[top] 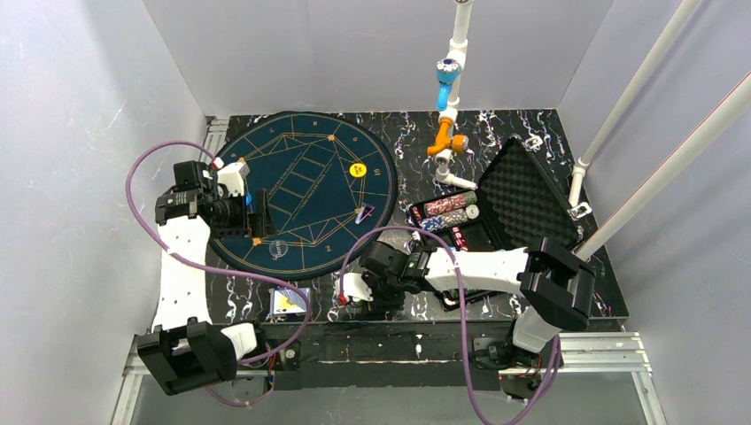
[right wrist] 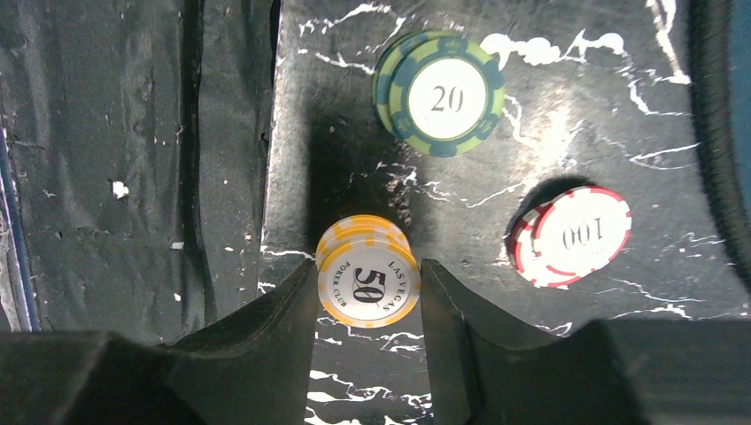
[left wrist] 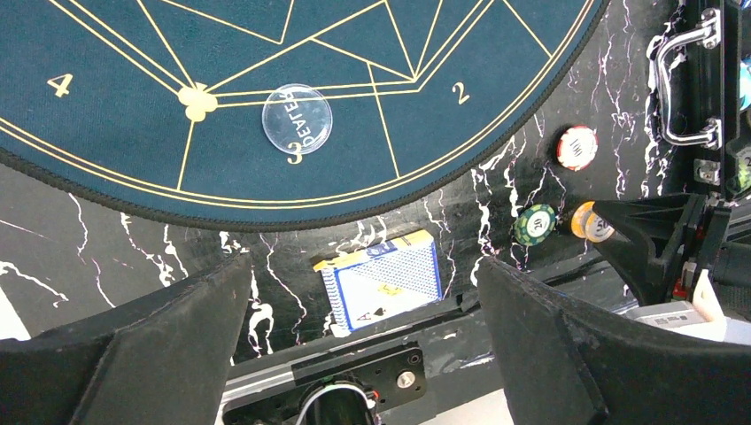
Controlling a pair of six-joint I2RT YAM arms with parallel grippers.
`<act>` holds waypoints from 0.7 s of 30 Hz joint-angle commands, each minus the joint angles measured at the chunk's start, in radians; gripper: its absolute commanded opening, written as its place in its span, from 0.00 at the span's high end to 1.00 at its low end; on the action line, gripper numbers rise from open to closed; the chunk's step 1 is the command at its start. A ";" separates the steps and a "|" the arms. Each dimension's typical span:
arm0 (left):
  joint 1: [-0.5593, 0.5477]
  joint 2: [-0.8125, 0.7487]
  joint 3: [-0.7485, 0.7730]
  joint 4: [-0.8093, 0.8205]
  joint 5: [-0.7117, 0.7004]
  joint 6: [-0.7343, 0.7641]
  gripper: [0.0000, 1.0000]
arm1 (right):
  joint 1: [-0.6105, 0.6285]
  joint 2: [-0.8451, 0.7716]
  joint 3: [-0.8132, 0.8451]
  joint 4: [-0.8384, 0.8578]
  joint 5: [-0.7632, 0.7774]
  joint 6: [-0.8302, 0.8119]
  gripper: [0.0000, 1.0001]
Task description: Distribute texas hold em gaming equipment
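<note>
Currently | right hand (right wrist: 367, 282) is closed on yellow chip stack (right wrist: 367, 266) across opposite rims, at near bench (right wrist: 576, 106) edge | judged light, stiff, slippery | left hand (left wrist: 361, 266) is held wide open, empty

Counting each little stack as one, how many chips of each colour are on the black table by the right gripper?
Green 20 stack: 1
Yellow 50 stack: 1
Red 100 stack: 1
Total: 3

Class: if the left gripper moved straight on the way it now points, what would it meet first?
Most likely the blue-backed playing cards lying between its open fingers, before the mat; depth is unclear.
</note>
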 commanded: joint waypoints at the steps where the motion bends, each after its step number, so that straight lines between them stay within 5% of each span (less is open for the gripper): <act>1: 0.028 0.006 0.008 -0.014 0.049 -0.018 0.02 | 0.005 -0.026 0.076 0.000 -0.009 0.011 0.78; 21: 0.472 0.076 0.087 -0.053 0.374 -0.104 0.02 | -0.046 0.276 0.493 0.136 0.078 0.087 0.79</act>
